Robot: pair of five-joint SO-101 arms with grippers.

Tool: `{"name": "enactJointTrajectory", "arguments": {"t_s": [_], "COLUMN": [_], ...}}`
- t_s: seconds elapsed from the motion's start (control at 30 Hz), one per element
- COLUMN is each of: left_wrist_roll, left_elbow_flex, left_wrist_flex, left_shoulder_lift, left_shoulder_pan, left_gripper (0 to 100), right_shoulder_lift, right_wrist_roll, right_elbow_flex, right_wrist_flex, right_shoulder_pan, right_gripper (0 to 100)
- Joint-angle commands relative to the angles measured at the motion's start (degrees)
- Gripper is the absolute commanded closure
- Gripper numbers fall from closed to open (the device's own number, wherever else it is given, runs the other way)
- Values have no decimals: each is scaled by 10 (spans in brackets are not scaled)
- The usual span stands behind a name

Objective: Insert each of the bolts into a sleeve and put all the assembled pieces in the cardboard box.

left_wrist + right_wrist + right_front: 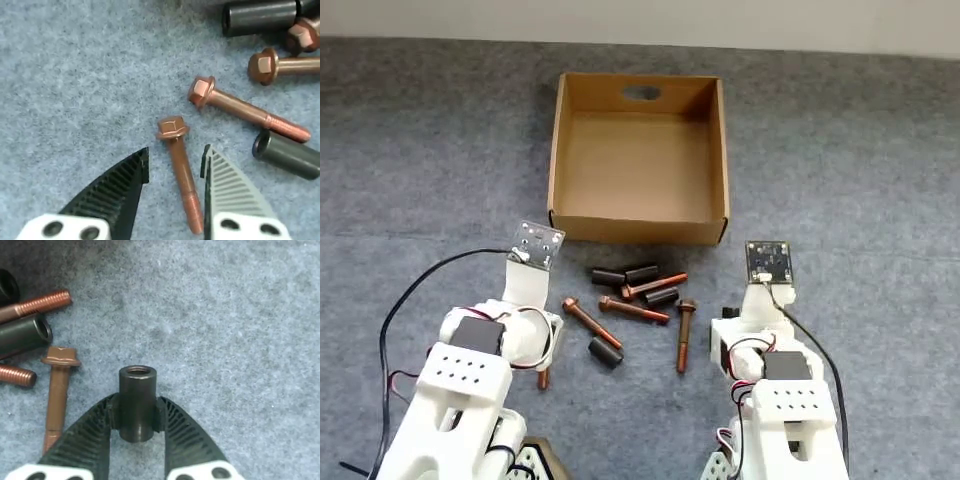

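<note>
Step, as judged: first bolt-and-sleeve pairing | right fingers (90, 440) clamp a black sleeve (136, 390) upright | left fingers (125, 185) spread wide astride a copper bolt (179, 170) lying on the table (75, 75) | next calls for: grip bolt, lift, align with sleeve bore | cardboard box (638, 165) holds no pieces yet

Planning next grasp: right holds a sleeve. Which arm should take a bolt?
Left. The left gripper is open around a bolt; the right gripper is shut on the sleeve.
</note>
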Motion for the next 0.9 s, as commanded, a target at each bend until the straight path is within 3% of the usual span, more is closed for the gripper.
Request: {"name": "enactJointTrajectory", "arguments": {"t_s": [0.0, 0.17, 0.4, 0.8, 0.87], "left_wrist_roll": [2, -11, -9, -8, -9], "left_elbow_flex": [-4, -44, -160, -168, -169], "left_wrist_flex": [-5, 20, 64, -23, -22], "left_shoulder_lift": [-4, 12, 194, 346, 340], "left_shoulder_pan": [6, 6, 8, 7, 6], "left_gripper": [822, 822, 825, 829, 877], "right_shoulder_lift": [-8, -8, -8, -8, -8], "right_wrist_roll": [-2, -2, -2, -1, -1], "right_elbow_flex": [-3, -3, -3, -3, -3], "right_wrist_flex": [-10, -10, -10, -10, -10], "right_shoulder_pan": [6, 6, 6, 6, 6], "right_gripper": [993, 993, 993, 993, 993]}}
